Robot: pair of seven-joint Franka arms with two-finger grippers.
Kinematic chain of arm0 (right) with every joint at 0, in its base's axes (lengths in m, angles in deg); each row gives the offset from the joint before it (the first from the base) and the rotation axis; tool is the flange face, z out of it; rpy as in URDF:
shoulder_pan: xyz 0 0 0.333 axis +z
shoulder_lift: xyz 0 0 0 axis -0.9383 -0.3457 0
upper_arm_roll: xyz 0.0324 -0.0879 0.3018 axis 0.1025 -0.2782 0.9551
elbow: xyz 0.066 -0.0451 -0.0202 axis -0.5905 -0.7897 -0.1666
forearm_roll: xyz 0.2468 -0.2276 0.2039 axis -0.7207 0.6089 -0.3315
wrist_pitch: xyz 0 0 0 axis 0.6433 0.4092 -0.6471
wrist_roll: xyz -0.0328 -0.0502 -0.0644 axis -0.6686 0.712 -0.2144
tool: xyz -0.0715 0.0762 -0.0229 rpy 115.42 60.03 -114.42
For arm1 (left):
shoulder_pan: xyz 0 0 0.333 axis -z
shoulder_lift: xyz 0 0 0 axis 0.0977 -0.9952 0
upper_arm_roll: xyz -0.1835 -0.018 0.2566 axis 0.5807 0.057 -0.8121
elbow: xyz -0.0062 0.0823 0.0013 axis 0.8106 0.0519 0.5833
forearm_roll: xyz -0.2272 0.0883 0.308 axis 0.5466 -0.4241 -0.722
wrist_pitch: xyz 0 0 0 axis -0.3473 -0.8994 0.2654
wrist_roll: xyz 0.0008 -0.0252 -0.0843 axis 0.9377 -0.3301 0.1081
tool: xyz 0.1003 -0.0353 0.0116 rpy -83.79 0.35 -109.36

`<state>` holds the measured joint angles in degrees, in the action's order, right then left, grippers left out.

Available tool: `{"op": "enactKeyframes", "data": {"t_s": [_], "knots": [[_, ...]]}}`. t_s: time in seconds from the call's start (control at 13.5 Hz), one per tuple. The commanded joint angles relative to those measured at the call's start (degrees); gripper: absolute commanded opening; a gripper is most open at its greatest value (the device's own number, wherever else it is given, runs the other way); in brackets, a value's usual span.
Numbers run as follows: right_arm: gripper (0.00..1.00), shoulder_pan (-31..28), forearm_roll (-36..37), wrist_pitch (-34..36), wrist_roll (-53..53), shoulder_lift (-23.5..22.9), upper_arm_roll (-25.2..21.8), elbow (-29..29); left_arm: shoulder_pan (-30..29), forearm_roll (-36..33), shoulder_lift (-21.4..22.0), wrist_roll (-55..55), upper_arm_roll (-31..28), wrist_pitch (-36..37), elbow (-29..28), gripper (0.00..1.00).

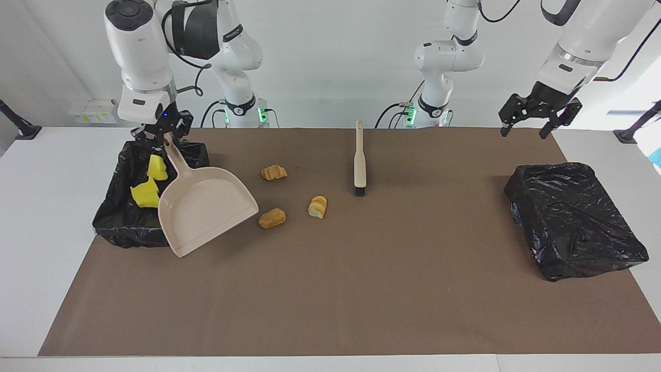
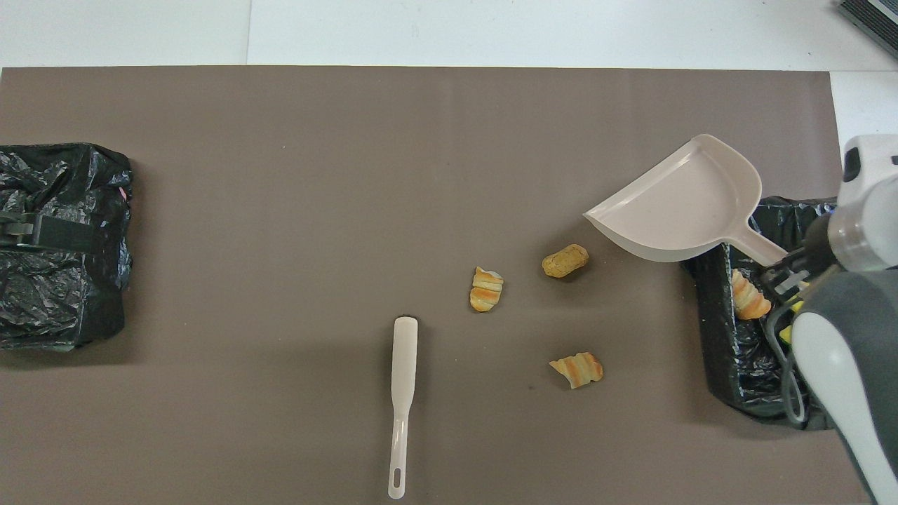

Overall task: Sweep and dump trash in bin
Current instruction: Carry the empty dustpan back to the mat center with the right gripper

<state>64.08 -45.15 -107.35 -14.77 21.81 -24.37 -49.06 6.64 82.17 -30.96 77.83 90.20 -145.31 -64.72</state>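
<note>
Three tan-orange bread-like lumps lie loose on the brown table mat (image 1: 330,289): a striped one (image 1: 273,172) nearest the robots, a plain oval one (image 1: 272,218) farther out, and a pale striped one (image 1: 318,206) beside it, toward the left arm's end. All three are well apart from both grippers. The rest of the trash sits in the black-lined open bin (image 1: 121,227) at the right arm's end of the table: yellow sponge-like wedges (image 1: 146,192) show in the facing view, and another striped bread lump (image 2: 748,297) shows in the overhead view, close by the right gripper's fingers but not touching them.

The right gripper (image 1: 164,138) hangs over that bin's edge, its fingers pinched on the end of the handle of the beige plastic dustpan (image 1: 202,209). The pan slopes down from the handle with its hollow facing up, and it is empty; its wide lip reaches out over the mat beside the bin, near the oval lump without touching it.

The left gripper (image 1: 537,114) waits in the air at the left arm's end, its fingers spread wide and empty, over the table near the closed black plastic-wrapped box (image 1: 573,219).

A cream-handled brush with dark bristles (image 1: 359,160) lies flat on the mat between the two arms, untouched, with its bristle end pointing away from the robots.
</note>
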Motion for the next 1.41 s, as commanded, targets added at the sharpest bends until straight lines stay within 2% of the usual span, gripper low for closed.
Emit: {"op": "enactKeyframes", "data": {"t_s": [0.0,0.3,0.52,0.67,0.81,1.11,1.18,1.33], "knots": [[0.0,5.49,-3.4,-2.27,14.56,-2.18,-0.07,0.52,-0.34,-1.09,0.45,-0.15,-0.02,2.48,0.22,1.0],[0.0,17.61,-6.84,-7.98,37.58,-7.45,-0.07,1.74,-0.16,-1.09,0.45,-0.15,0.07,2.4,0.31,1.0],[0.0,25.53,-5.53,-16.15,54.11,-13.07,-0.16,2.71,-0.33,-1.09,0.45,-0.15,-0.02,2.4,0.31,1.0],[0.0,29.05,-4.74,-16.96,63.69,-19.12,-0.33,8.74,-0.25,-1.09,0.45,-0.15,0.07,2.4,0.31,1.0],[0.0,33.18,1.39,-16.53,73.62,-26.24,-0.25,16.56,-0.25,-1.09,0.45,-0.15,0.07,2.4,0.31,1.0],[0.0,38.99,8.44,-17.05,84.55,-37.5,-0.6,26.16,-0.25,-1.09,0.45,-0.15,0.07,2.4,0.31,1.0],[0.0,39.7,8.89,-17.14,84.92,-39.09,-0.6,27.48,-0.25,-1.09,0.45,-0.15,0.07,2.4,0.31,1.0],[0.0,40.15,8.98,-17.49,84.92,-39.46,-0.42,27.41,-0.25,-1.09,0.45,-0.15,0.07,2.4,0.31,1.0]]}}
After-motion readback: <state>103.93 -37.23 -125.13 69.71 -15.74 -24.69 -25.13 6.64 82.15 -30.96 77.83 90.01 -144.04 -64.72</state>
